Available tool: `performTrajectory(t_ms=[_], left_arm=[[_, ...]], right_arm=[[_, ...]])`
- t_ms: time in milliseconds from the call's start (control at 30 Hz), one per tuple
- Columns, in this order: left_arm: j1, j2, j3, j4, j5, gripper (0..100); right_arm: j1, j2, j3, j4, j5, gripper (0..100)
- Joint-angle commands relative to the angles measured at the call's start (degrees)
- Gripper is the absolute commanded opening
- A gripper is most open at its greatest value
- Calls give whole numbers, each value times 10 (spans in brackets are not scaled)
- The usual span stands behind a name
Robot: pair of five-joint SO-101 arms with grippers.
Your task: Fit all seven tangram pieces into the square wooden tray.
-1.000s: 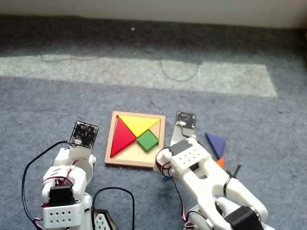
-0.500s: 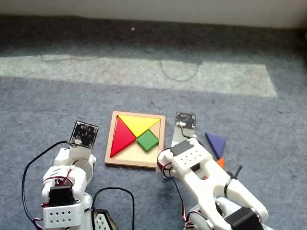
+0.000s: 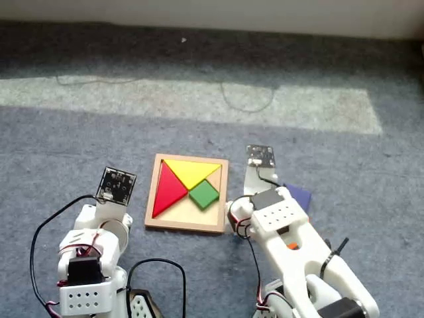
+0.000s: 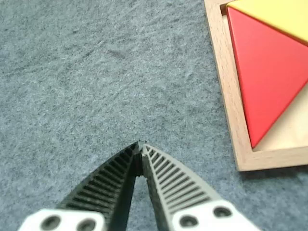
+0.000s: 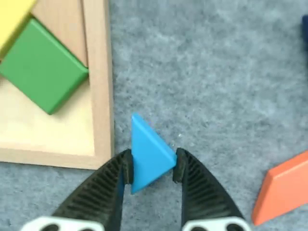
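Nearest in, the left hand (image 4: 140,149) sits pinched shut on nothing, over bare counter (image 4: 96,72) beside the tray (image 5: 98,72). The right hand (image 5: 153,161) is clamped on the blue triangle (image 5: 147,144), just outside the tray's rim. An orange piece (image 5: 284,187) lies loose nearby. In the tray: red triangle (image 3: 169,189), yellow triangle (image 3: 191,172), green square (image 3: 204,194), small wood-coloured triangle. Farther out, a dark blue triangle (image 3: 301,195) waits. Four seated, so I'd judge three to go, over halfway.
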Motion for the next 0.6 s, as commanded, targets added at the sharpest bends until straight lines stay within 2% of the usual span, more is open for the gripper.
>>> performTrajectory(t_ms=[0,200,467,567], left_arm=[[-2,-1,11,-5,-4,6],[-2,-1,11,-6,-4,6],[-5,-1,11,-9,-4,6],[-44,-1,5,-11,-4,6]], right_arm=[[7,-84,-29,18,51,42],[-29,-131,-29,17,164,44],[-105,-125,-73,17,243,46],[-116,-72,-117,19,251,46]])
